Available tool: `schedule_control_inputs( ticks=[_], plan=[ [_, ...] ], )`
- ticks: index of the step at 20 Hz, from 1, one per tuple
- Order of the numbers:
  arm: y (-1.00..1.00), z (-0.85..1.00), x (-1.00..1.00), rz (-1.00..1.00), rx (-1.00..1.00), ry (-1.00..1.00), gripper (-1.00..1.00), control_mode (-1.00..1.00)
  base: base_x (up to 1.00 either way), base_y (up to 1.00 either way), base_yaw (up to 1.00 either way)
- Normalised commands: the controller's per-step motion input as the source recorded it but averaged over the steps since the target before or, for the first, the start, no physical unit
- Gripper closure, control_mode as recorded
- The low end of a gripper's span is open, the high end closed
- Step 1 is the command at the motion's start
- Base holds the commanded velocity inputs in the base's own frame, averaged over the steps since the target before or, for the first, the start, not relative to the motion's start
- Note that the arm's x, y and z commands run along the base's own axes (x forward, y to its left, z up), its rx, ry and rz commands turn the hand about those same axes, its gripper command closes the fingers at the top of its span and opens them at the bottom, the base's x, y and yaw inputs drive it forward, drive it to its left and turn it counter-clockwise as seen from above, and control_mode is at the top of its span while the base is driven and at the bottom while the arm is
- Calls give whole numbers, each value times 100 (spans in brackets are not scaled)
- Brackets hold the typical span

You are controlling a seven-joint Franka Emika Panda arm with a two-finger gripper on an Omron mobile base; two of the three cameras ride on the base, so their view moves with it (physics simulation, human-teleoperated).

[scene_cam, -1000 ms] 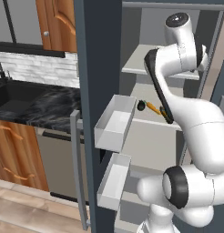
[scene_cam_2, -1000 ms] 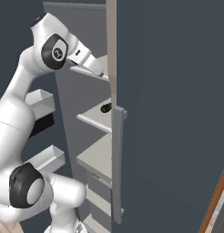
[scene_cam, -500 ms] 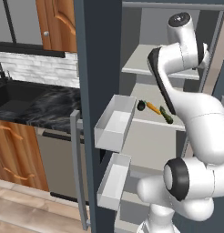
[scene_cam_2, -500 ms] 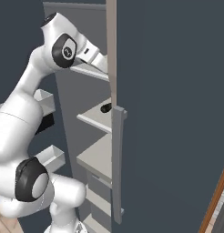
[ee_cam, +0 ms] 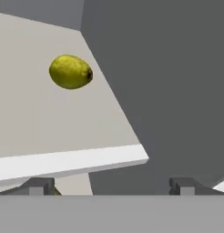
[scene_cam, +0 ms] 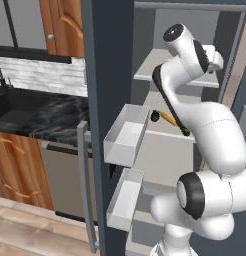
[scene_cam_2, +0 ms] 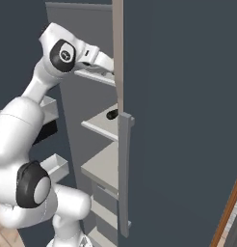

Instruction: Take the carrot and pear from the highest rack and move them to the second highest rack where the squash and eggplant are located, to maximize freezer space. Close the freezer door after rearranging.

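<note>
In the hand view we see the gripper (ee_cam: 112, 184) with its two fingertips (ee_cam: 37, 185) spread wide apart at the frame bottom, holding nothing and touching nothing; the yellow-green pear (ee_cam: 70, 72) lies on the top rack (ee_cam: 50, 136) ahead, well apart from the tips. From the left base view we see the arm reaching up to that highest rack (scene_cam: 150, 67), while on the second rack (scene_cam: 160, 142) below lie the dark eggplant (scene_cam: 155, 116) and an orange carrot-like piece (scene_cam: 168, 118) just beside it

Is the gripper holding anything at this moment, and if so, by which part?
Nothing is held. The gripper is open and empty, short of the pear lying on the rack.
</note>
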Motion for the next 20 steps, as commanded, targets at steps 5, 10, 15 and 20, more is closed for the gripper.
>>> schedule_control_inputs(
  ticks=[5,10,15,20],
  plan=[
    [-13,-1,20,0,-3,16,-100,-100,0,0,0],
    [-26,0,18,0,0,7,-100,-100,0,0,0],
    [-19,-1,18,0,1,0,-100,-100,0,0,0],
    [-14,-3,17,-2,6,0,-100,-100,0,0,0]
  ],
)
